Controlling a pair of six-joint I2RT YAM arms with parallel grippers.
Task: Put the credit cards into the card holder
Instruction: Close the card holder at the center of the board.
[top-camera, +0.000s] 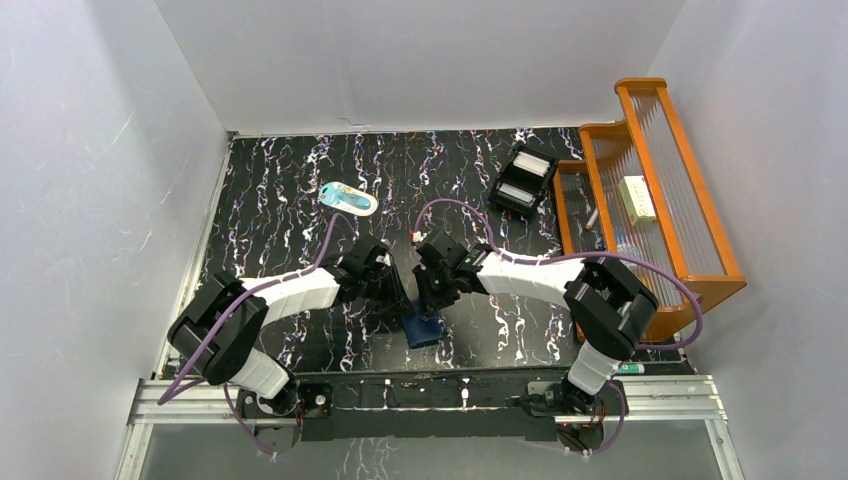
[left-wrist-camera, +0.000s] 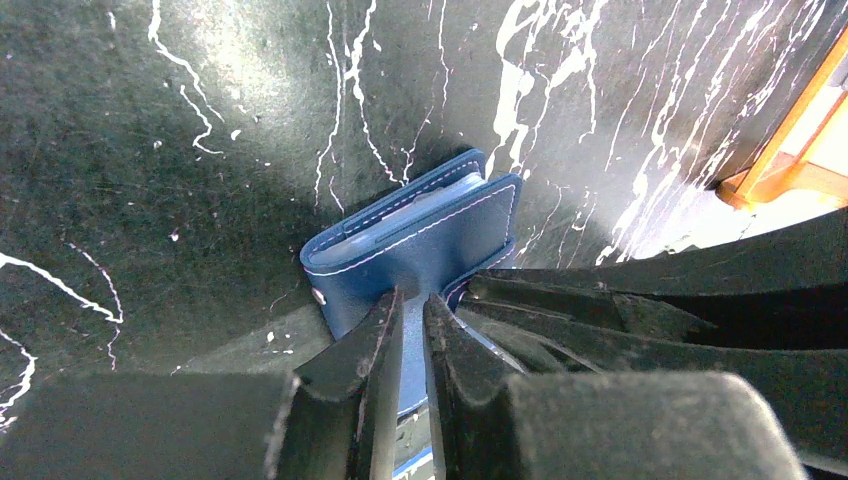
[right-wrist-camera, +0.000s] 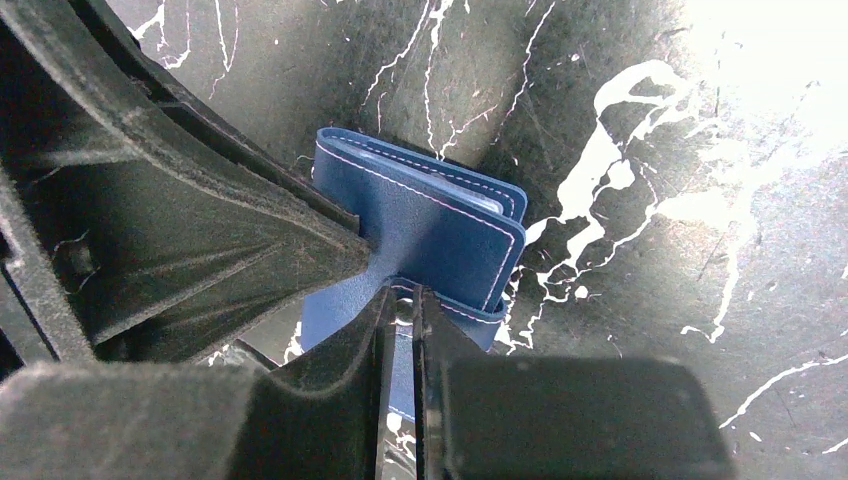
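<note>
The navy-blue card holder (top-camera: 424, 329) lies folded on the dark marbled table, near the front middle. My left gripper (top-camera: 392, 296) and right gripper (top-camera: 428, 296) meet just over it. In the left wrist view the left gripper (left-wrist-camera: 412, 312) is slightly open over the card holder (left-wrist-camera: 420, 245). In the right wrist view the right gripper (right-wrist-camera: 403, 300) is shut on the snap tab of the card holder (right-wrist-camera: 430, 220). A pale edge (left-wrist-camera: 440, 196) shows between the covers; I cannot tell whether it is a card. No loose credit cards show on the table.
A pale-blue-and-white oval item (top-camera: 348, 198) lies at the back left. A small black box tray (top-camera: 523, 180) with white pieces inside stands at the back right. An orange wooden rack (top-camera: 650, 190) fills the right side. A small red-and-white bit (top-camera: 413, 236) behind the grippers is the cable plug of my right arm.
</note>
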